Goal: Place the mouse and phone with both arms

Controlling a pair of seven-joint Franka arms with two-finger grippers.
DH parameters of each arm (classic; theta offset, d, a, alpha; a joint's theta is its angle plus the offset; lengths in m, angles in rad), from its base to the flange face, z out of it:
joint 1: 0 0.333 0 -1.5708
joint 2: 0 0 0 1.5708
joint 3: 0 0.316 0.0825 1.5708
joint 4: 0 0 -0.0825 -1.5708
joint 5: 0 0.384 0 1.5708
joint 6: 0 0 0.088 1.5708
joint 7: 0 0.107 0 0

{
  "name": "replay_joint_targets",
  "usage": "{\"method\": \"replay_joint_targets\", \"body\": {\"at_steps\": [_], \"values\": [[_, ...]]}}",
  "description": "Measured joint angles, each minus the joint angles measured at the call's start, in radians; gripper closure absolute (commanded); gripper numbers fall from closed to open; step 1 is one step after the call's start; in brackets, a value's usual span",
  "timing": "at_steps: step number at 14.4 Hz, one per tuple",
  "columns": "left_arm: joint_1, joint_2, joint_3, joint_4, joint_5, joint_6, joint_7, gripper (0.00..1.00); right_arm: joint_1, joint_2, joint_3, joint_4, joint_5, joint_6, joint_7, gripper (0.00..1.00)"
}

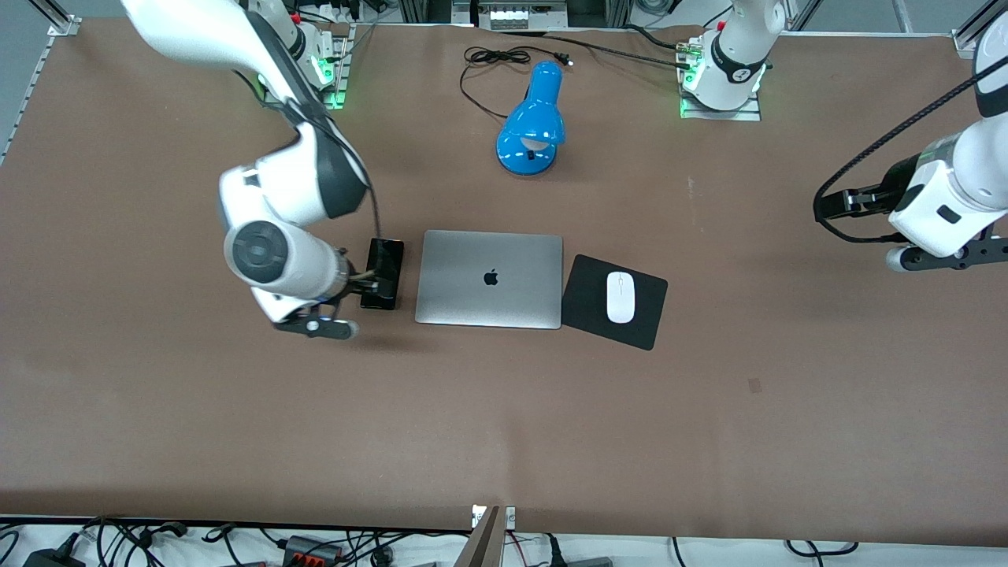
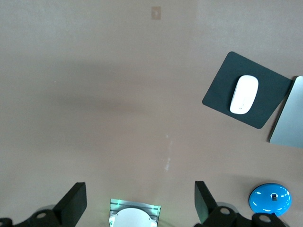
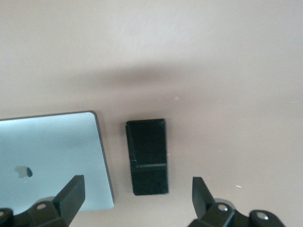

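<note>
Looking over the brown table (image 1: pixel 504 425), we see it fill nearly the whole front view, metal framing at the upper corners and cables along the bottom edge. Mid-frame lies a closed silver laptop (image 1: pixel 489 279); touching its edge toward the left arm's end is a black mouse pad (image 1: pixel 587 307) with the mouse (image 1: pixel 620 297) resting on it. Just beside the laptop toward the right arm's end lies the phone (image 1: pixel 383 273). A blue desk lamp (image 1: pixel 533 122) lies at upper centre. The right gripper (image 3: pixel 137 201) hovers over the phone, fingers spread wide, holding nothing. The left gripper (image 2: pixel 140 203) hangs at the frame's right edge over bare table, equally wide apart and empty. The lower half of the frame is open surface.
</note>
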Motion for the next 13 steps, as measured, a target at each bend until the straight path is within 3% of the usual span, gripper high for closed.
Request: {"method": "replay_joint_targets", "body": {"at_steps": [5, 10, 13], "values": [[-0.008, 0.007, -0.004, 0.019, 0.001, -0.021, 0.002, 0.0, -0.074, -0.026, -0.006, 0.167, -0.044, -0.097, -0.082, 0.0], [-0.015, 0.002, 0.026, 0.019, 0.001, 0.006, 0.006, 0.0, -0.187, -0.102, -0.011, 0.194, -0.044, -0.105, -0.145, 0.0], [-0.06, -0.103, 0.066, -0.097, -0.005, 0.083, 0.008, 0.0, -0.255, -0.156, -0.031, 0.195, -0.044, -0.109, -0.252, 0.0]]}}
